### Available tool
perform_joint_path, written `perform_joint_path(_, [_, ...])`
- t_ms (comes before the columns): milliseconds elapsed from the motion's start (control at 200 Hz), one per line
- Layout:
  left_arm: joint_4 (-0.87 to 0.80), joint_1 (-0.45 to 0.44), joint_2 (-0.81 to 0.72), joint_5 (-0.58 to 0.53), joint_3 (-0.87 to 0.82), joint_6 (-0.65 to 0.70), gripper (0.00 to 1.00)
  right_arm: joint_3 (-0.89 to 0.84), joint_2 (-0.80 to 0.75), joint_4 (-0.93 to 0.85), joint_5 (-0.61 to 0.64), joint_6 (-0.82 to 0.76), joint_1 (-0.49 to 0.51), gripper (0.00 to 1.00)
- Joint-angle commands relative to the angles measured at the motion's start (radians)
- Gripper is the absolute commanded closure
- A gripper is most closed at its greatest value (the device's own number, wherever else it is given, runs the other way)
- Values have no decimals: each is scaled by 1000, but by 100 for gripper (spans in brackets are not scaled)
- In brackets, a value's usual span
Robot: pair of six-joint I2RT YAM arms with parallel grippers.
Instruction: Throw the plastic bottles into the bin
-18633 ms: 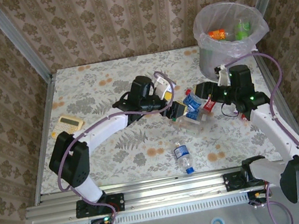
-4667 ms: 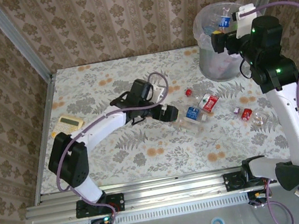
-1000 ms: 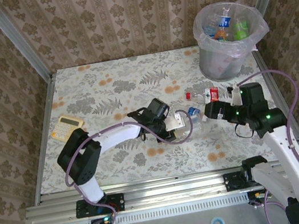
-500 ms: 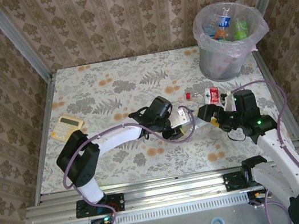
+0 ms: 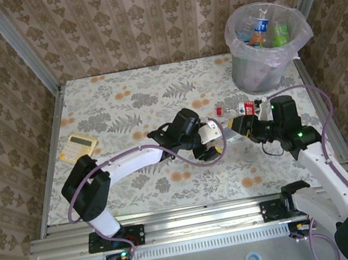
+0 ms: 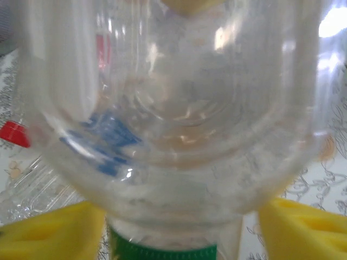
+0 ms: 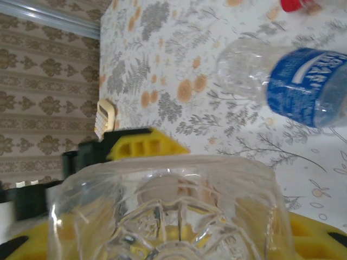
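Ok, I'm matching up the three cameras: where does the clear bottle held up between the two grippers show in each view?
Top external: clear bottle sits right of centre, just nearer than the red cap.
Left wrist: clear bottle looms large across the middle.
Right wrist: clear bottle in the lower foreground, its base toward the camera.
Shared landmark: red cap, at the left edge in left wrist, top edge in right wrist.
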Motion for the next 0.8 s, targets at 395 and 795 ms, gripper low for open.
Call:
perform_joint_path(395, [258, 185, -99, 12, -117, -292, 0, 275, -171, 606, 757, -790, 55, 63])
perform_joint_path(795, [291, 228, 19, 38, -42, -291, 0, 660, 278, 465, 941, -1034, 13, 61])
